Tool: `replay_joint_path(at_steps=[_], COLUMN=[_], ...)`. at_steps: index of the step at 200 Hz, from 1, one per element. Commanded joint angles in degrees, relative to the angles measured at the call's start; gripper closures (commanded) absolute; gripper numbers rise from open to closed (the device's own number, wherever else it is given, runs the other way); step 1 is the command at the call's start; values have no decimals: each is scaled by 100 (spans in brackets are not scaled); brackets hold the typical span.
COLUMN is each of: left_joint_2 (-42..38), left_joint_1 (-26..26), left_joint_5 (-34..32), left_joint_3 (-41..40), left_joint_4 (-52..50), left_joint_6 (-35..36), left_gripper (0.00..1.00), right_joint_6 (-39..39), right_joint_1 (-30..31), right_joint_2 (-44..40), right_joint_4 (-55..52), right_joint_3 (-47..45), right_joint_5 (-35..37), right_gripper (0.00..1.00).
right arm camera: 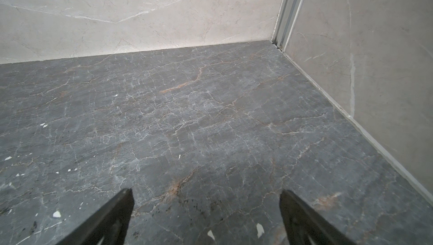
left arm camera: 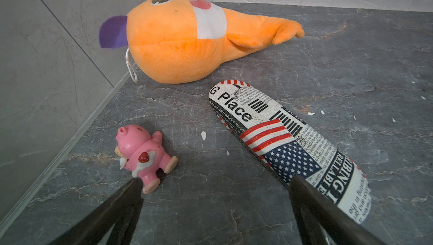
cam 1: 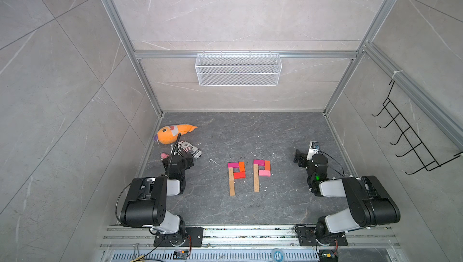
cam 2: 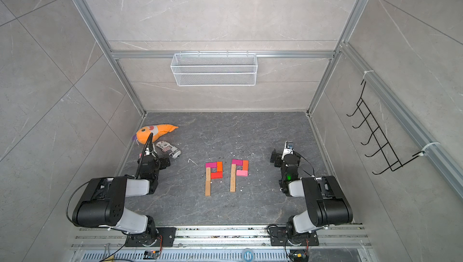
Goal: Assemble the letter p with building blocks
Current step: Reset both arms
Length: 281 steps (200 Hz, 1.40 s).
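Building blocks (cam 1: 232, 180) lie flat on the table (right arm camera: 210, 115) between the two arms, set out as two figures side by side with a narrow gap between them. The red-looped p (cam 1: 239, 174) lies on the inner side of the left gripper (left arm camera: 215, 183), and the pink-looped p (cam 1: 264, 172) lies on the inner side of the right gripper (right arm camera: 206, 193). Each figure has a tan stem, a magenta top brick and an orange side brick. Both grippers are well apart from the figures and point away from the arm bases toward the far wall.

The left gripper's jaws are spread wide and hold nothing. A pink toy figure (left arm camera: 143, 154) sits right at one fingertip; whether they touch cannot be told. A printed glasses case runs beneath the other fingertip. An orange plush (left arm camera: 178, 44) lies ahead against the side wall, which is close on the gripper's outer side. Bare table separates this gripper from the red-looped p.

The right gripper's jaws are equally wide and hold nothing. Bare table dotted with white flecks runs ahead of it to the far wall and the corner post, and the side wall is near on its outer side.
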Motion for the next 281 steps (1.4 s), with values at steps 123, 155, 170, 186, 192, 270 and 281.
replay_joint_path(at_steps=[123,155,170,186,192,270,281], left_joint_2=[-65,-65,-65,-65,-65,-65,-65], left_joint_1=[-11,-12,-12,-11,-13,-7,-6], left_joint_5=[40,38,37,40,39,39,44], left_joint_3=[94,94,98,99,98,94,98], left_joint_4=[150,153,150,150,150,151,150], left_joint_6=[-95,-95,-102,-94,-101,-98,-92], left_gripper=[0,0,0,0,0,0,0], right_joint_6=[-103,-104,-104,-104,-104,-148,-211], right_joint_1=[19,17,19,21,22,30,33], right_joint_2=[-6,-6,-6,-6,-6,12,11], right_joint_4=[-137,-136,-139,-140,-135,-166,-206], right_joint_3=[162,153,158,161,161,181,203], right_joint_5=[-187,-184,-186,-182,-185,-266,-432], right_gripper=[0,1,1,1,0,1,0])
